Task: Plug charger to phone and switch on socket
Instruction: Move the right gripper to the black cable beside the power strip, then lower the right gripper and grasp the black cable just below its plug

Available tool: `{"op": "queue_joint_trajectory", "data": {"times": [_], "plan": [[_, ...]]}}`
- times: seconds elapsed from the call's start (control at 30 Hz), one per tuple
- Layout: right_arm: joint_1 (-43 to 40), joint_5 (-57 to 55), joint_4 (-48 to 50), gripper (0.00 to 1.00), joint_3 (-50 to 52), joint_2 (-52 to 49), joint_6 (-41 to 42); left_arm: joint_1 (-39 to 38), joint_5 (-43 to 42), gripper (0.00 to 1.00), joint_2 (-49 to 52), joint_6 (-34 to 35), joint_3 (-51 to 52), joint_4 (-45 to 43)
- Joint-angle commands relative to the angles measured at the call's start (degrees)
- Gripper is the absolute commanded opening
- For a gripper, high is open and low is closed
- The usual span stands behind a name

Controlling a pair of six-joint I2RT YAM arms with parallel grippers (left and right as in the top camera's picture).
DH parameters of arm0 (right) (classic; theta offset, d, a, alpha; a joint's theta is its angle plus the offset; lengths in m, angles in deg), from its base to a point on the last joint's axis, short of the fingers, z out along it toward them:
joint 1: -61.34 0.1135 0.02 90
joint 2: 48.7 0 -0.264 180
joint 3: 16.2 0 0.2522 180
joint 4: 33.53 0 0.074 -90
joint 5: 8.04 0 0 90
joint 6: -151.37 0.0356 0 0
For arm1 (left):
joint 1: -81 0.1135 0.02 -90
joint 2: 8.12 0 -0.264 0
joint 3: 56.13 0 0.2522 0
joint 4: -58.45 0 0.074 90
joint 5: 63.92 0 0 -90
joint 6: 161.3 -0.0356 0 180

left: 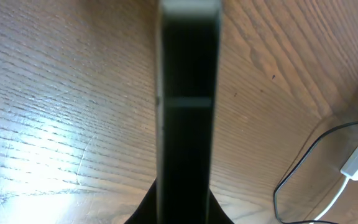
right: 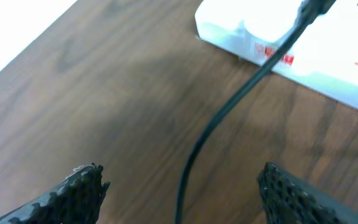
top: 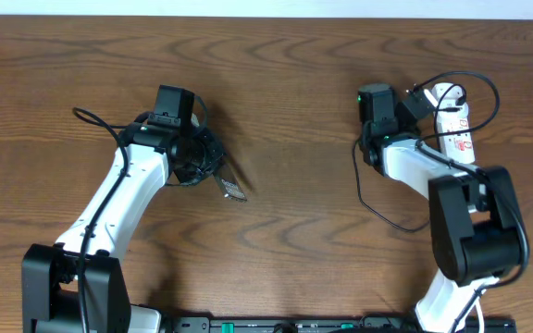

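My left gripper (top: 214,173) is shut on the phone (top: 233,191), a dark slab held on edge just above the table. In the left wrist view the phone (left: 187,93) runs up the middle of the frame from between the jaws (left: 185,208). The socket (top: 457,125) is a white power strip at the far right, with the white adapter (top: 447,93) at its far end. My right gripper (top: 420,104) is open next to that end. In the right wrist view the charger's black cable (right: 229,106) passes between the open fingers (right: 182,180), untouched, with the socket (right: 334,53) beyond.
The black cable (top: 378,208) loops over the table left of the right arm and over the strip's far end (top: 479,83). It also shows at the right edge of the left wrist view (left: 297,171). The arm bases stand at the near table edge.
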Motion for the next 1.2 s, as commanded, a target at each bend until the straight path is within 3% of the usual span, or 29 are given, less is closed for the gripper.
{"op": "queue_joint_trajectory", "data": {"times": [0.0, 0.33, 0.43, 0.67, 0.9, 1.1, 1.17], "plan": [[-0.52, -2.86, 1.25, 0.74, -1.38, -2.78, -1.44, 0.07, 0.13, 0.08, -0.48, -1.01, -1.05, -0.7], [-1.11, -1.57, 1.44, 0.18, -8.2, -5.35, -6.73, 0.07, 0.85, 0.07, -0.48, -0.98, -1.05, -0.92], [-0.83, 5.29, 1.38, 0.01, -9.73, -5.35, -11.56, 0.07, 1.81, 0.07, -0.48, -0.96, -1.05, -0.92], [3.21, 23.43, -3.72, 0.01, -10.58, -4.63, -23.41, 0.07, 2.08, 0.08, -0.48, -0.98, -1.05, -0.9], [10.47, 31.23, -23.52, 0.02, -10.58, 0.26, -28.7, 0.07, 2.12, 0.07, -0.48, -1.25, -1.05, -0.92], [16.09, 34.25, -45.53, 0.18, -10.58, 4.07, -25.51, 0.07, 2.12, 0.07, -0.48, -2.32, -1.05, -0.92], [17.4, 33.53, -47.58, 0.38, -10.58, 4.87, -25.44, 0.07, 2.29, 0.07, -0.48, -2.32, -1.05, -0.94]]}}
